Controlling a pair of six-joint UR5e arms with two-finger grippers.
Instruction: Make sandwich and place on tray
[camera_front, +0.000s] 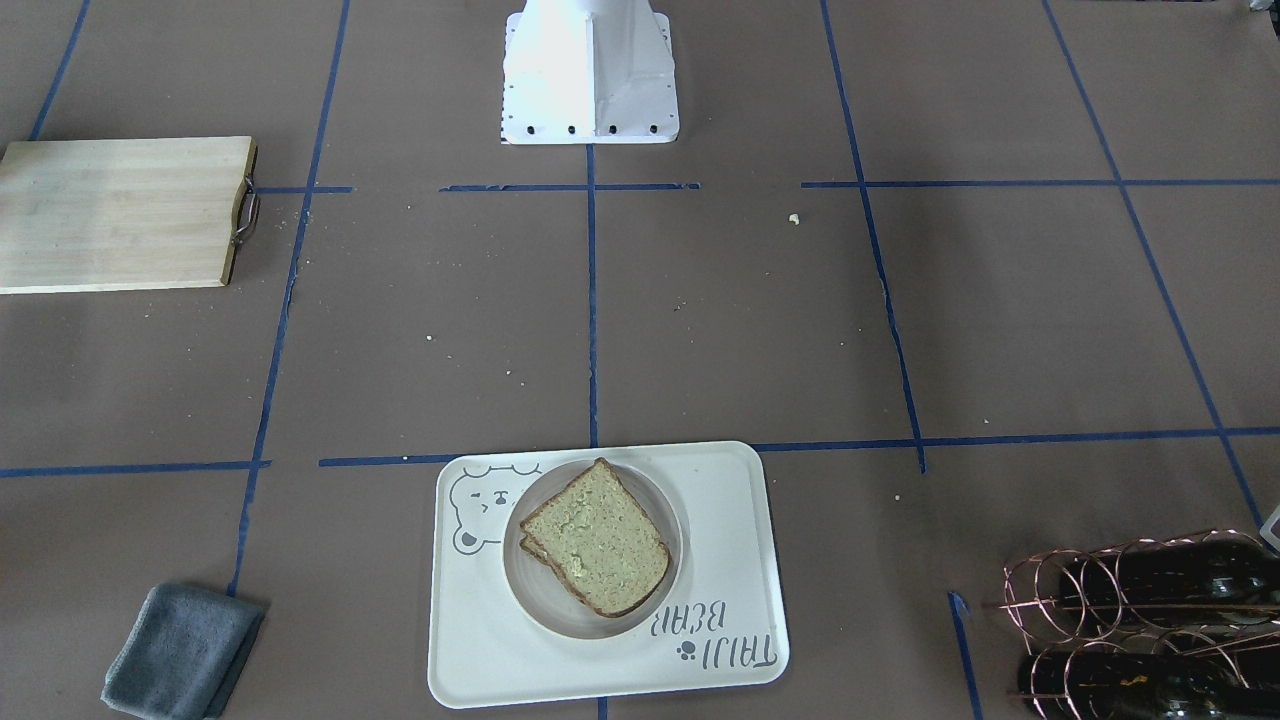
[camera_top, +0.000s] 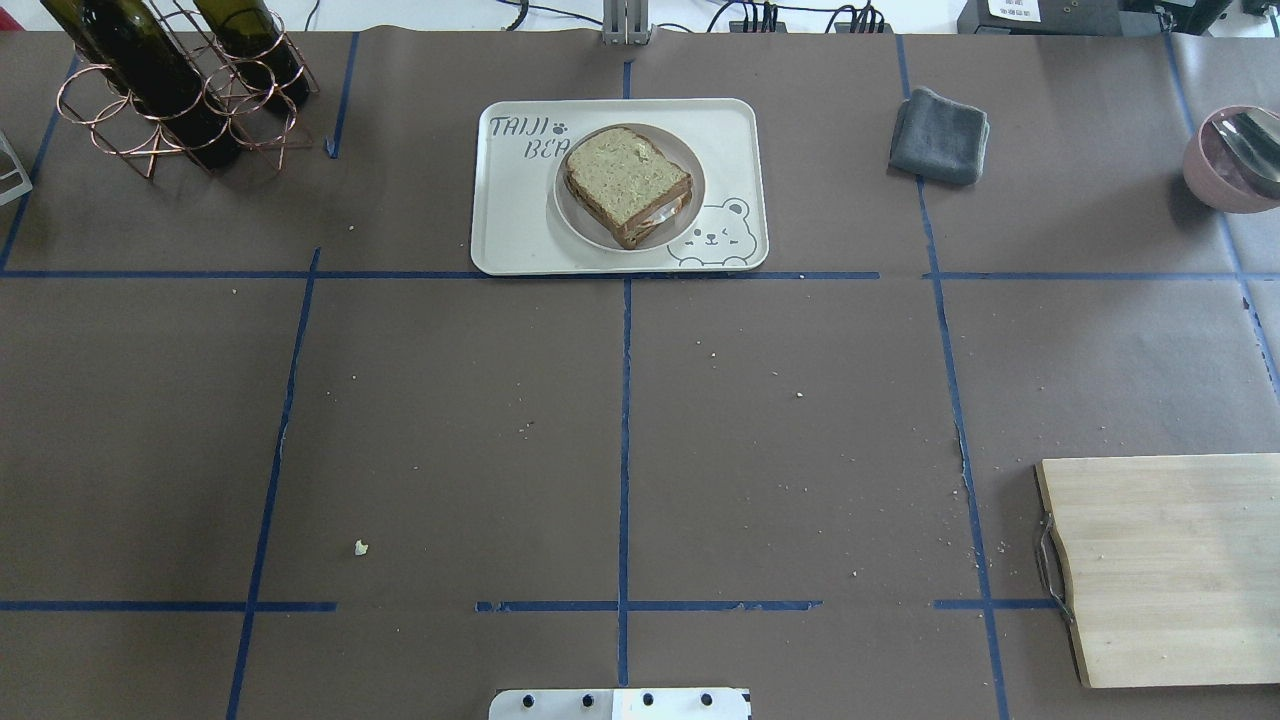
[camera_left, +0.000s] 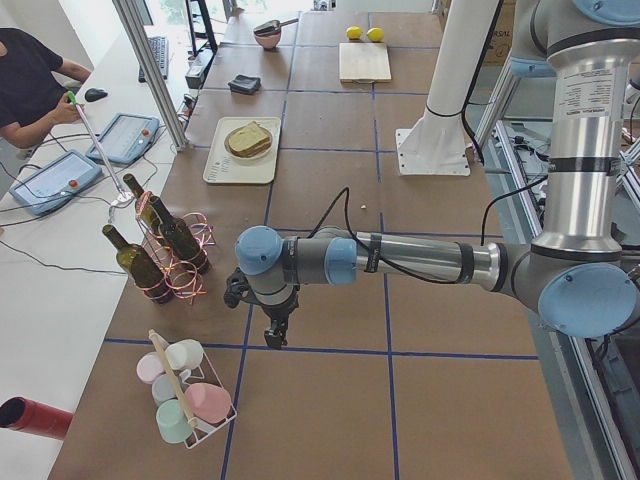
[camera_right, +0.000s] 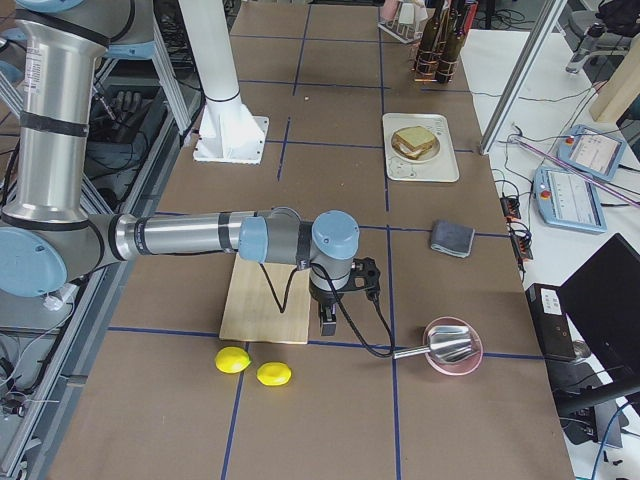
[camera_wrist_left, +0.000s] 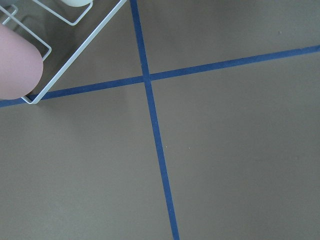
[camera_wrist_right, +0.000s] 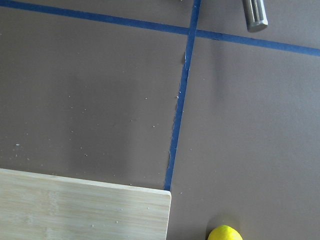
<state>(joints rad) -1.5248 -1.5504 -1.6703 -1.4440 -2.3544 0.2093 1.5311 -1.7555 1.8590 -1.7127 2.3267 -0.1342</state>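
Note:
The sandwich (camera_top: 625, 185), two slices of greenish-tan bread with a bit of white egg showing at the edge, lies on a small round white plate (camera_top: 690, 190) on the cream bear tray (camera_top: 515, 220) at the table's far middle. It also shows in the front-facing view (camera_front: 595, 540) and in both side views (camera_left: 249, 140) (camera_right: 415, 142). My left gripper (camera_left: 272, 335) hangs high over bare table near the cup rack, far from the tray. My right gripper (camera_right: 327, 325) hangs by the cutting board's corner. Both are open.
A wooden cutting board (camera_top: 1170, 565) lies at the near right, with two lemons (camera_right: 232, 360) to the right of it. A grey cloth (camera_top: 940, 135), a pink bowl with a utensil (camera_top: 1235, 160), a wire wine rack with bottles (camera_top: 170, 80) and a cup rack (camera_left: 185, 400) stand around. An operator (camera_left: 30, 80) sits at the far side.

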